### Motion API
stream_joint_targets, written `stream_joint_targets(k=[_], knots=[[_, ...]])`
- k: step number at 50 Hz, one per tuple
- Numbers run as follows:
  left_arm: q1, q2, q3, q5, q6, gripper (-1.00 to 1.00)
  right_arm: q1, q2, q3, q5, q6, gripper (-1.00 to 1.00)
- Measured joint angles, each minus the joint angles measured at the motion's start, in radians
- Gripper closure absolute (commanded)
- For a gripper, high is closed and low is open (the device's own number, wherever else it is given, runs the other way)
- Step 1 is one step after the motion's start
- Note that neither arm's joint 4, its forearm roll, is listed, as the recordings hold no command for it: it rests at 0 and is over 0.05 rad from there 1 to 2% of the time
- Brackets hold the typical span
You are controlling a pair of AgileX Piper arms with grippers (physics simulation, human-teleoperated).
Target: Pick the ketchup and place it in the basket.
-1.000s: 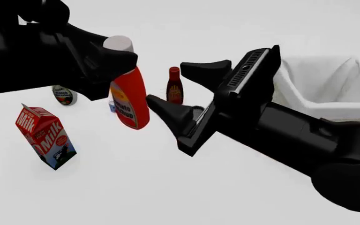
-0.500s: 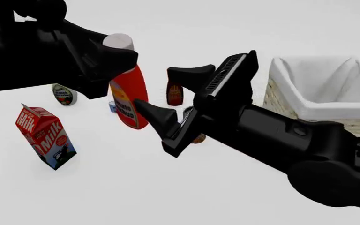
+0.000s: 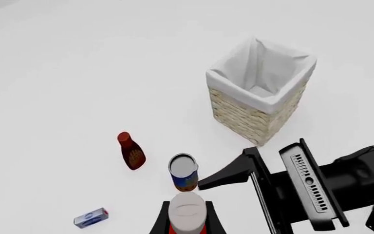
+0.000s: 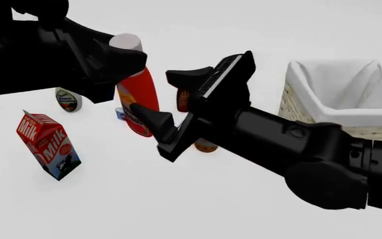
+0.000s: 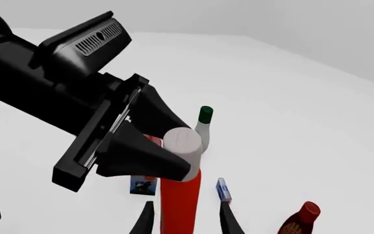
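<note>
While clamped on the ketchup (image 4: pixel 140 97), left hand (image 4: pixel 115 59); right hand (image 4: pixel 167 102) agape beside.

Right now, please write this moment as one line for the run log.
ketchup: lifted, upright | left gripper: shut on ketchup neck | right gripper: open, around ketchup body | basket: no items visible inside
</note>
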Motion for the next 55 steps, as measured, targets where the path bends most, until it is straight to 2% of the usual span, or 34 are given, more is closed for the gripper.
stream_joint_targets(k=[25,26,48,49,55], knots=[[-0.018,0.000,-0.017,0.015,-0.011,1.00,-0.004,0.063,-0.038,-0.014,0.002,-1.00],[-0.018,0.000,-0.018,0.015,-0.011,1.00,-0.004,0.065,-0.038,-0.015,0.002,1.00],[-0.034,-0.003,-0.020,0.012,-0.049,1.00,-0.006,0.066,-0.034,-0.027,-0.004,1.00],[-0.036,-0.003,-0.021,0.012,-0.050,-1.00,-0.006,0.065,-0.034,-0.026,-0.003,1.00],[-0.051,-0.011,-0.030,0.010,-0.041,-1.00,-0.021,0.063,-0.030,-0.018,-0.014,1.00]])
